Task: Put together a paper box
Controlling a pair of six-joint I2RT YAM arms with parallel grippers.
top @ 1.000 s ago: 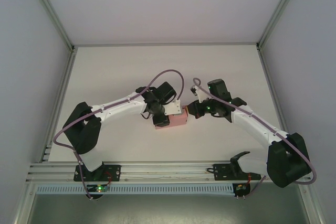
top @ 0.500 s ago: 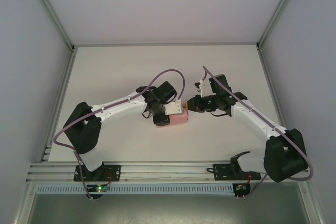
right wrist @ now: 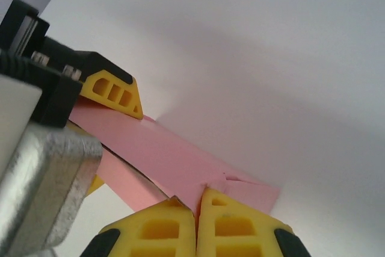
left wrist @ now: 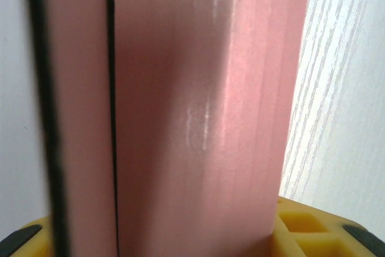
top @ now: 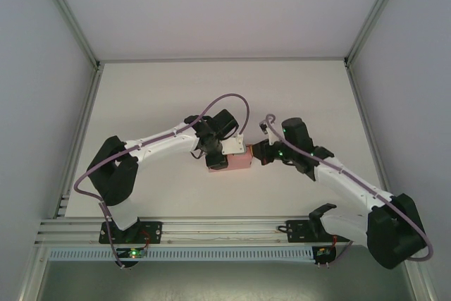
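Observation:
The paper box (top: 240, 161) is a small pink rectangular box in the middle of the table. My left gripper (top: 220, 156) is shut on it from the left; in the left wrist view its pink wall (left wrist: 198, 118) stands between the yellow fingertips (left wrist: 307, 228). My right gripper (top: 258, 153) is shut, its tips against the box's right end. In the right wrist view the two yellow fingers (right wrist: 234, 230) meet at the pink flap's edge (right wrist: 180, 157). Whether card is pinched between them I cannot tell. The left gripper's yellow finger (right wrist: 114, 92) presses the box's far side.
The white table (top: 211, 96) lies bare around the box. Grey walls and metal posts (top: 91, 68) close it in on three sides. An aluminium rail (top: 211, 229) runs along the near edge by the arm bases. A purple cable (top: 229, 100) loops over the left wrist.
The right arm's elbow and base link have shifted right and nearer, and its wrist rose then dropped back. Its gripper stays at the box's right end. The left arm and box have not moved.

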